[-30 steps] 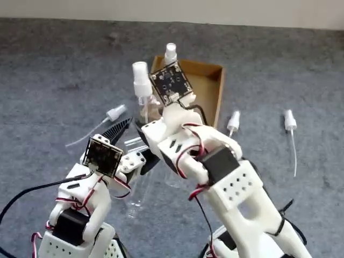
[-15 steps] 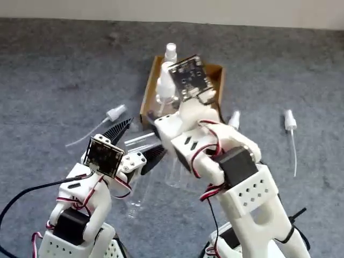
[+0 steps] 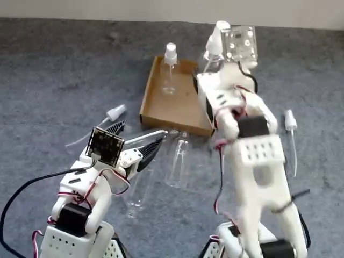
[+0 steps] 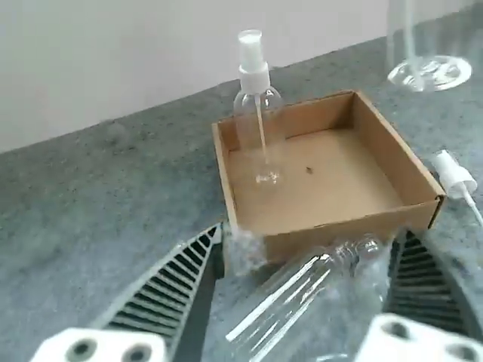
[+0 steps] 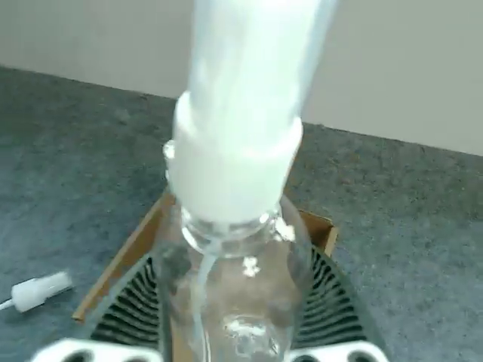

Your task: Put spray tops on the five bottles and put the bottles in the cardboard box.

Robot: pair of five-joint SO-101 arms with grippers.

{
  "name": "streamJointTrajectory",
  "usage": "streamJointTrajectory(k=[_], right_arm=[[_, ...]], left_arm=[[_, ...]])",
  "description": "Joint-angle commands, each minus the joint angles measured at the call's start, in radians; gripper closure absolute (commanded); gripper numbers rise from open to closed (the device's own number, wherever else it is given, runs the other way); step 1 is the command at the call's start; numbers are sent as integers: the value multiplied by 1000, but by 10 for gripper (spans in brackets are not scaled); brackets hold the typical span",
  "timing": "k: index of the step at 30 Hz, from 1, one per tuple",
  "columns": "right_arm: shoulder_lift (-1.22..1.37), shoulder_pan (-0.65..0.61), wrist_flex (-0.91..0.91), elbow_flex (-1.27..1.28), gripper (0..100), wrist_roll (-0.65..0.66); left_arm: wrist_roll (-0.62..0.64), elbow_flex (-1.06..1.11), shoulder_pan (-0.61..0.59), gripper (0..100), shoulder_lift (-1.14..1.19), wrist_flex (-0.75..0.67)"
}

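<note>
While the capped bottle point(image 5: 234, 256) hangs upright in the right gripper point(image 5: 230, 320), whose fingers pinch its clear body just below the white spray top, it sits high at about 1 o'clock of the cardboard box point(image 3: 174, 107). From the high view it looks nearer the far right corner than the open floor.

To set it down well, I would carry it toward 7 o'clock until it is over bare cardboard. Then lower it upright, clear of the wall and apart from the finished bottle point(image 3: 170, 75) standing in the 11 o'clock corner. Let go only once the base rests flat, then lift straight up so the spray top is not snagged.

At the box's 6 o'clock side the left gripper point(image 3: 137, 140) has its fingers spread wide, and an uncapped bottle point(image 4: 302, 290) lies on its side between them, neck toward the box wall. Loose spray tops lie on the grey cloth, one point(image 3: 115, 113) at the box's 9 o'clock, another point(image 3: 290, 121) well off at 3 o'clock.

No label or writing can be read — the bottles look bare and the box plain brown.
</note>
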Motion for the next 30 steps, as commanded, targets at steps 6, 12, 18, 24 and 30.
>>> streamJointTrajectory(k=[6,12,18,24,30], right_arm=[[237,70,-318,-48,995,-26],[378,54,-538,-50,995,-64],[550,53,-627,-68,995,-63],[656,48,-742,-90,995,-63],[725,47,-812,-125,995,-63]], left_arm=[[-3,-4,-8,716,5,0],[-3,-4,-7,716,7,0],[-2,-4,-7,716,7,0],[-2,-2,-7,716,7,0],[-2,-2,-7,716,7,0]])
